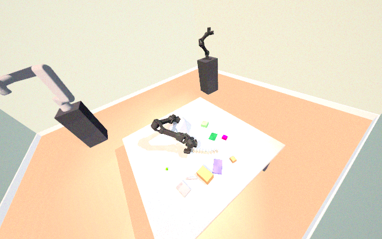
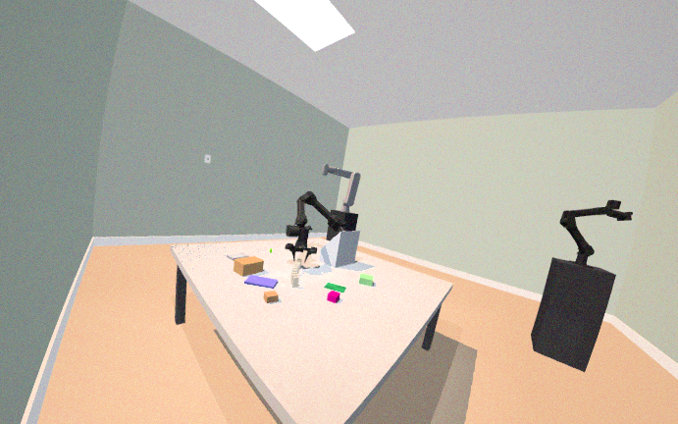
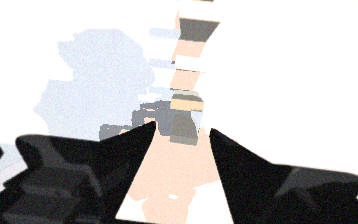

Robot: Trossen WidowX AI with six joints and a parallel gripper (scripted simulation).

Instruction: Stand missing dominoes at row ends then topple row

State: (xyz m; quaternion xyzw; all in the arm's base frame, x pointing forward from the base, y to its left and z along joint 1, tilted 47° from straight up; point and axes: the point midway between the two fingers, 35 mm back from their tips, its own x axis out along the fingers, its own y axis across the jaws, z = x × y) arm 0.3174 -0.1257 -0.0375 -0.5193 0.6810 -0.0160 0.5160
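A row of small pale dominoes (image 1: 205, 151) (image 2: 294, 277) stands near the middle of the table. My gripper (image 1: 191, 147) (image 2: 303, 258) (image 3: 182, 128) is open, low over the table at the row's end nearest the arm's base. A domino (image 3: 183, 129) appears upright between the spread fingertips, with a gap on each side, in line with the row. The neighbouring domino (image 3: 187, 104) stands just beyond it in the wrist view. The fingers hide this end of the row in the top view.
An orange box (image 1: 204, 175) (image 2: 248, 265), purple slab (image 1: 217, 166) (image 2: 261, 281) and small orange block (image 1: 233, 159) (image 2: 271, 296) lie on one side. A green slab (image 1: 213, 136) (image 2: 335, 287), magenta cube (image 1: 224, 137) (image 2: 333, 296) and light green block (image 1: 204, 124) (image 2: 366, 280) lie opposite.
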